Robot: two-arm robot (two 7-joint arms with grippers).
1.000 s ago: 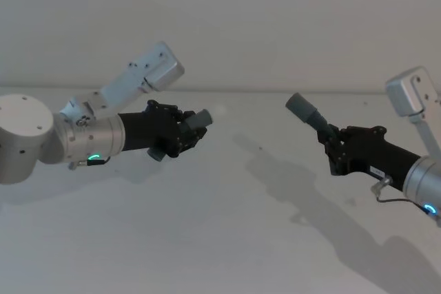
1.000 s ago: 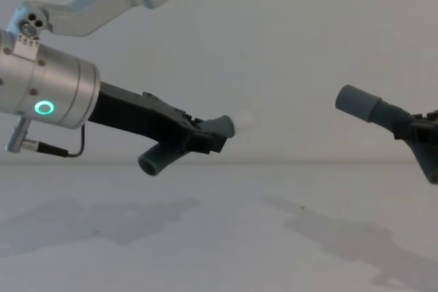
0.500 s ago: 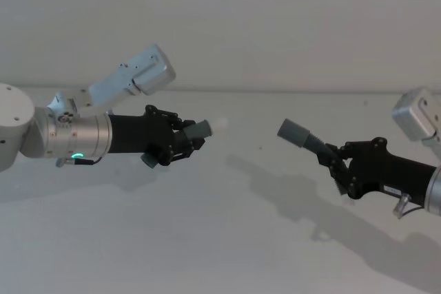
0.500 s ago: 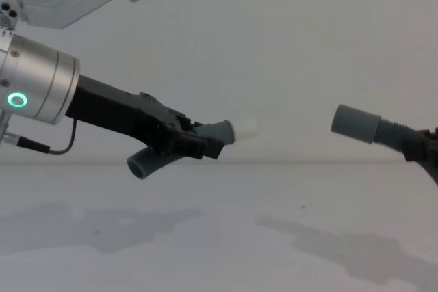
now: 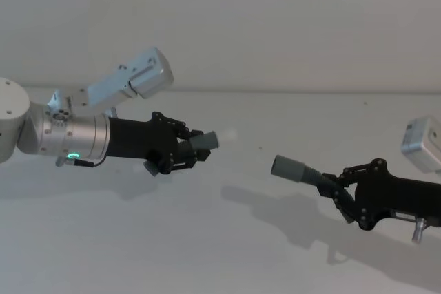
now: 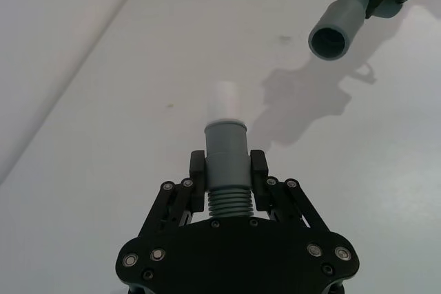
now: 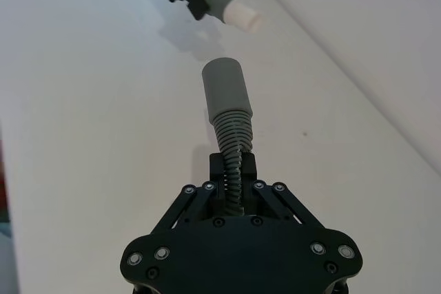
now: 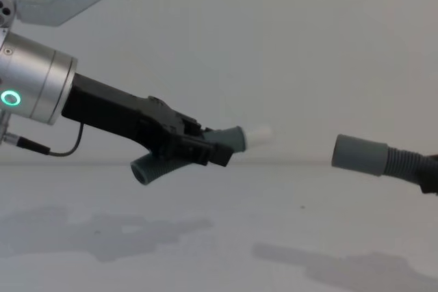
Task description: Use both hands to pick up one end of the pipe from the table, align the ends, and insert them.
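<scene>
The left tool clamps the white-tipped hose piece and the right tool clamps the cuffed piece. Both pieces are above the plain white desk, their ends facing but apart. Shadows lie on the desk, and a bare wall stands behind.

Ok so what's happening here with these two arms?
The robot holds two ribbed hose pieces in the air above the table. The left gripper is shut on the piece with the white tip, the right gripper on the piece with the grey cuff. Tip and cuff mouth point roughly toward each other with a clear gap between them; they are not yet joined.
</scene>
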